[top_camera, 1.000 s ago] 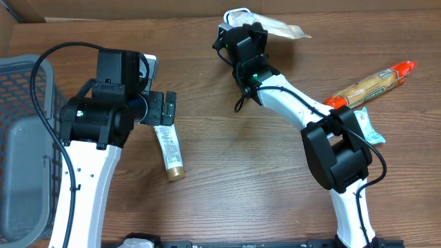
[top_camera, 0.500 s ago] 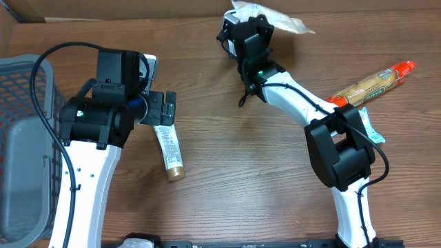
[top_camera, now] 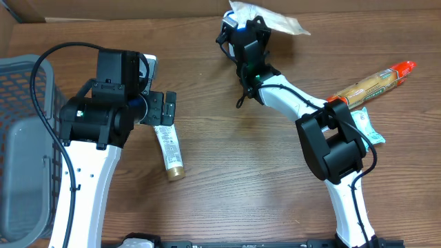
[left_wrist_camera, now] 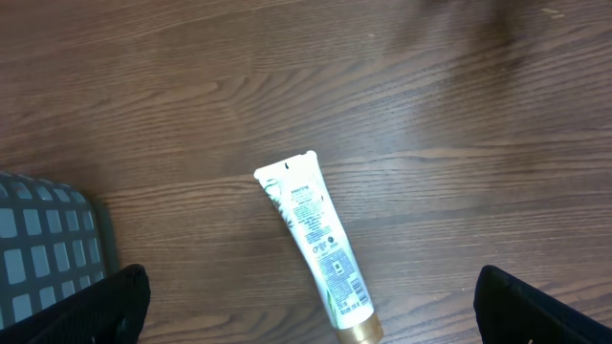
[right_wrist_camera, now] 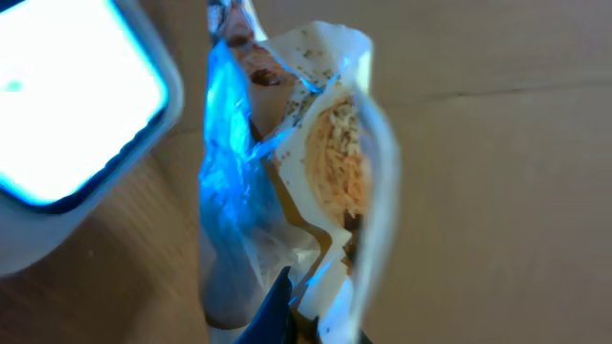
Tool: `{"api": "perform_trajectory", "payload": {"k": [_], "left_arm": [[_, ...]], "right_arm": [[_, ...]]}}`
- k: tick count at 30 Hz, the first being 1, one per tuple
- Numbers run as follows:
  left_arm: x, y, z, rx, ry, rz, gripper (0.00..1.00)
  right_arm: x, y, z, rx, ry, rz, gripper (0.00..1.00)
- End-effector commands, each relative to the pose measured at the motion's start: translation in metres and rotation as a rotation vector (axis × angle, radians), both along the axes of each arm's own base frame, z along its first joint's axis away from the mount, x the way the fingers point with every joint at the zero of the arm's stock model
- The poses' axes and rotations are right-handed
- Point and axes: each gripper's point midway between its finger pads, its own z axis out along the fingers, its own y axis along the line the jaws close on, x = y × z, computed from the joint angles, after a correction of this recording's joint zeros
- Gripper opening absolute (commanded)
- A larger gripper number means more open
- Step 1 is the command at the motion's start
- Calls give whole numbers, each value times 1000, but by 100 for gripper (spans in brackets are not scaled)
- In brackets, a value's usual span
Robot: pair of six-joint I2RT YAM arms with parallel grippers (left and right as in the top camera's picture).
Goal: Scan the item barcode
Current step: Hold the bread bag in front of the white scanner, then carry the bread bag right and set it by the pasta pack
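Observation:
The item, a clear snack packet (top_camera: 274, 18) with a beige filling, hangs at the table's far edge with my right gripper (top_camera: 242, 27) shut on it. The right wrist view shows the packet (right_wrist_camera: 330, 153) lit blue and pinched between the jaws of the right gripper (right_wrist_camera: 306, 320). A white scanner (right_wrist_camera: 67, 105) with a glowing face sits just left of it. My left gripper (top_camera: 162, 108) hangs open over a white tube with a gold cap (top_camera: 169, 150). In the left wrist view the tube (left_wrist_camera: 314, 239) lies label up between the spread fingers (left_wrist_camera: 110, 304), untouched.
A grey mesh basket (top_camera: 21, 138) stands at the left edge, its corner (left_wrist_camera: 48, 248) showing in the left wrist view. A long red-and-tan packet (top_camera: 372, 81) and a small white sachet (top_camera: 366, 127) lie at the right. A cardboard wall (top_camera: 138, 8) runs along the back.
My right gripper has carried the snack packet a little farther back. The left arm and the tube have not moved.

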Motion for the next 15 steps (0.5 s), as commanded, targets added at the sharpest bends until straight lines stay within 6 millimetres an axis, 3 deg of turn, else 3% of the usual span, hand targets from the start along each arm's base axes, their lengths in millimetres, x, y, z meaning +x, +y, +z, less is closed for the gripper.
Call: {"api": "perform_trajectory", "payload": {"k": [1, 5, 10, 15], "left_arm": [[2, 1, 2, 14, -5, -13, 100], [2, 1, 2, 14, -5, -13, 99], [2, 1, 2, 14, -5, -13, 100], [2, 1, 2, 14, -5, -13, 100]], "right_arm": [[-3, -5, 39, 27, -108, -64, 4], [-16, -14, 81, 39, -129, -95, 4], [-44, -31, 134, 194, -133, -120, 4], [-100, -55, 207, 489, -146, -110, 4]]}}
